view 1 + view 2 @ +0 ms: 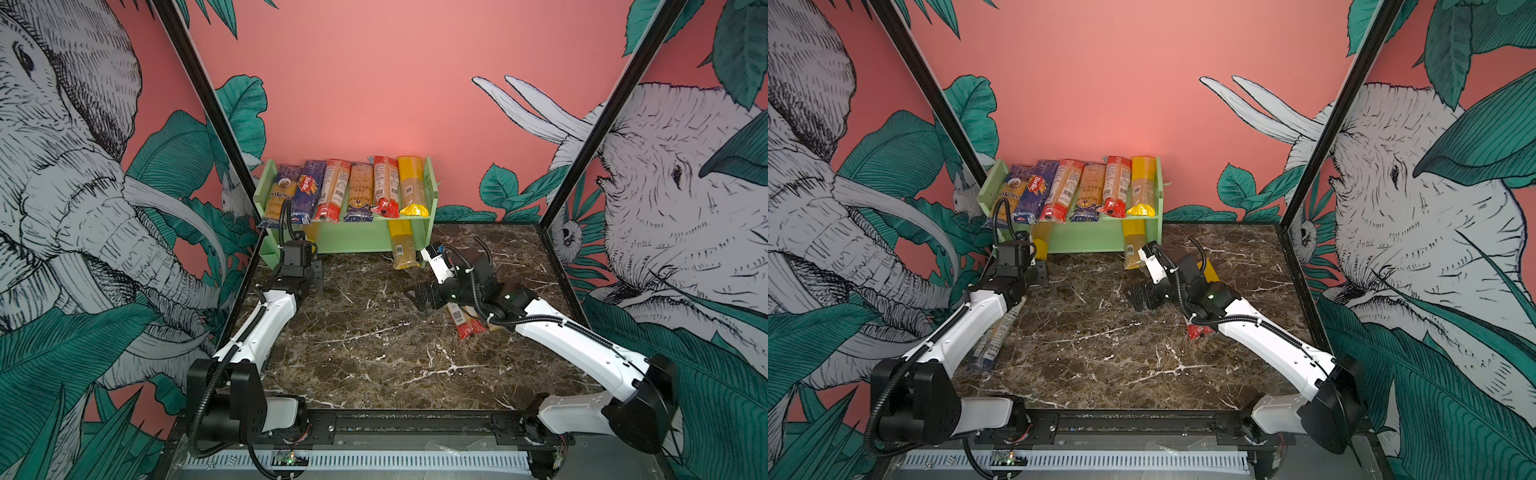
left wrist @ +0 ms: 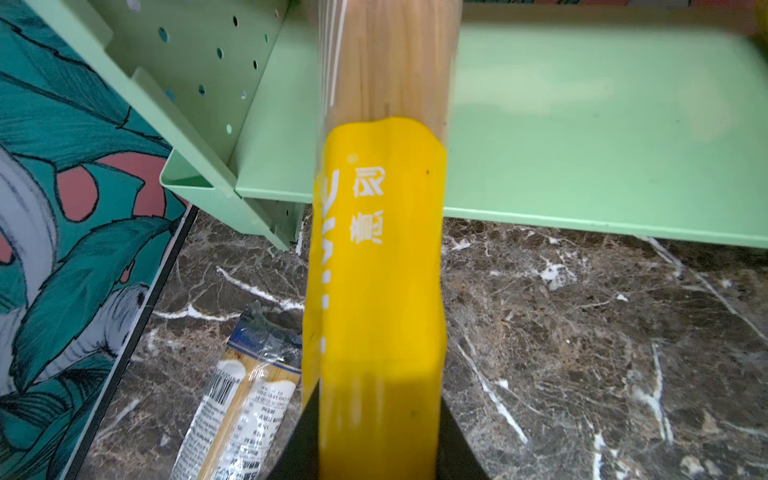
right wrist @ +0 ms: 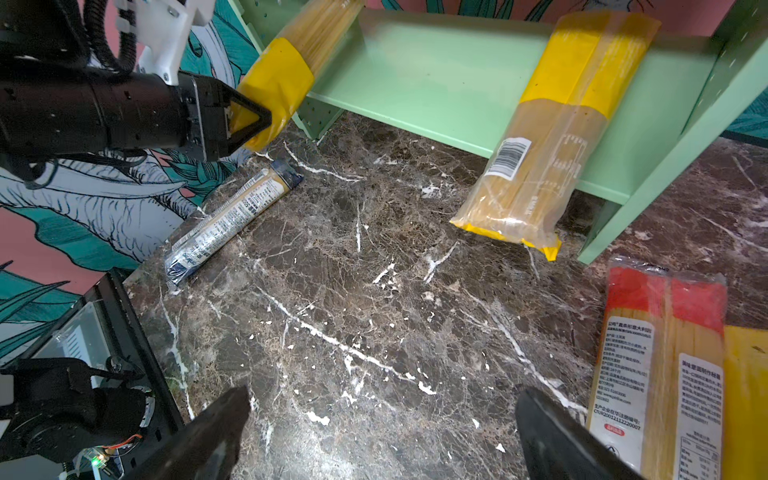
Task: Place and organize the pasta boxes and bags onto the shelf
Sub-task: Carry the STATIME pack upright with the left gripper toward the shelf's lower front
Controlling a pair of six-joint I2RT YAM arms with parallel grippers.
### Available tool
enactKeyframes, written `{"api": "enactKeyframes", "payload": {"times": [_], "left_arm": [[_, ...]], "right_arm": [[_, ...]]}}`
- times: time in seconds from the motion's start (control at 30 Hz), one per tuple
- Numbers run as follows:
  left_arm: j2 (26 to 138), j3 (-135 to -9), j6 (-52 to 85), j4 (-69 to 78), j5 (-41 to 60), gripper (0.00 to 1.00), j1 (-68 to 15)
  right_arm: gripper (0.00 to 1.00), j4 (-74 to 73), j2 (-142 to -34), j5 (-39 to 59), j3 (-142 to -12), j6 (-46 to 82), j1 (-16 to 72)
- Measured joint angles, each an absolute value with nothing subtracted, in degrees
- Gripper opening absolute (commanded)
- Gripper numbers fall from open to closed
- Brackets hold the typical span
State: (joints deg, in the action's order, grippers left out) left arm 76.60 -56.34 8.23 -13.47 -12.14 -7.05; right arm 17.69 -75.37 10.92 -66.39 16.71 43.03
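Yellow-ended pack [image 3: 276, 83] grasped at its near end by left claw [image 3: 254, 119]; far end rests ahead of it on lower tier of shelf [image 3: 436, 75]. Right claw [image 3: 383, 409] released, spread above table [image 3: 374, 270]; red pack [image 3: 660, 374] just beside it.

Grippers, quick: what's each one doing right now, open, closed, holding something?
The left gripper is closed on the yellow-ended spaghetti pack, which points into the shelf.
The right gripper is open, fingers holding nothing.
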Motion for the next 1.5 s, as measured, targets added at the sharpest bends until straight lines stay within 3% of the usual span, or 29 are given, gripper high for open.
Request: {"api": "enactKeyframes", "payload": {"times": [1.03,1.07,1.17,1.23,1.33,1.5], "left_arm": [[86.7,-61.5,2.8,-8.7,-7.8,0.0,-1.6],[86.9,-61.6,2.7,-8.9,-7.7,0.05,-1.5],[87.0,-61.9,2.2,-9.1,-7.5,0.41,-1.4],[87.0,-62.1,1.7,-8.9,-7.2,0.54,-1.2],[86.9,-63.5,1.5,-8.2,-7.2,0.61,-1.2],[85.6,-63.8,1.5,-6.5,-8.3,0.61,-1.1]], "right_arm": [[0.99,18.2,-75.3,12.7,-66.4,16.7,39.7],[0.99,18.2,-75.3,12.8,-66.4,16.7,39.6],[0.99,18.2,-75.3,12.9,-66.4,16.7,39.5],[0.99,18.2,-75.3,13.1,-66.4,16.7,39.3],[0.99,18.1,-75.4,13.5,-66.4,16.7,39.2],[0.99,18.0,-75.4,14.1,-66.4,16.7,38.9]]}}
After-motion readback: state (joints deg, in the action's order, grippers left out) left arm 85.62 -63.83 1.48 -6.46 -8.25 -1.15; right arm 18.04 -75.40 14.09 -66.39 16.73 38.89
